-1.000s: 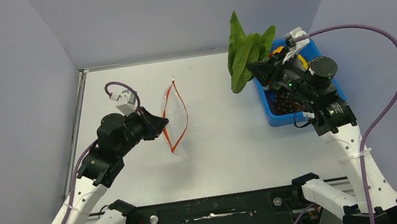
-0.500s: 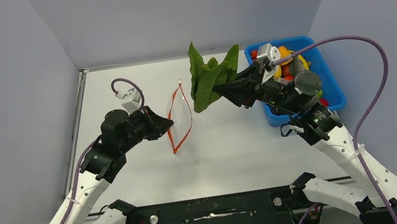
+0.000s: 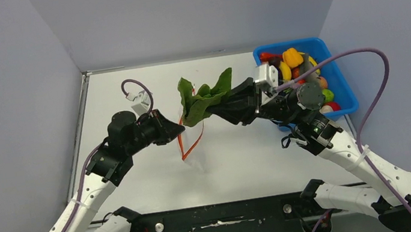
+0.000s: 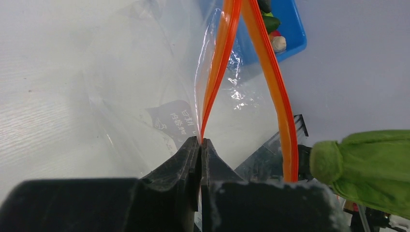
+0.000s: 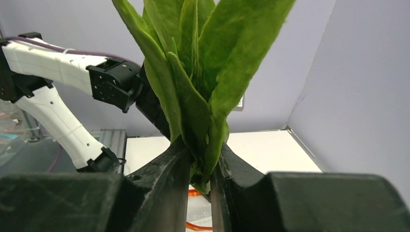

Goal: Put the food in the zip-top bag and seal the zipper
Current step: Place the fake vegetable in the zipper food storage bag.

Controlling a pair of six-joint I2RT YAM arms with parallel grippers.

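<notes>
The clear zip-top bag (image 3: 190, 137) hangs mouth-up at mid-table, its orange-red zipper (image 3: 195, 144) spread open. My left gripper (image 3: 179, 131) is shut on one side of the zipper (image 4: 220, 63); the other side (image 4: 279, 101) bows away, and the clear bag (image 4: 145, 87) hangs below. My right gripper (image 3: 218, 110) is shut on the stem of a green leafy toy vegetable (image 3: 203, 97), holding it just right of and above the bag mouth. The leaves stand up from the jaws in the right wrist view (image 5: 193, 77) and show in the left wrist view (image 4: 367, 164).
A blue bin (image 3: 339, 88) at the back right holds several toy foods, among them a yellow one (image 3: 292, 56). It also shows in the left wrist view (image 4: 292, 29). The left arm (image 5: 58, 96) shows behind the leaves. Grey walls enclose the table.
My right gripper has carried the leafy vegetable left from above the blue bin to the bag's mouth. My left gripper has shifted slightly right, still holding the zipper.
</notes>
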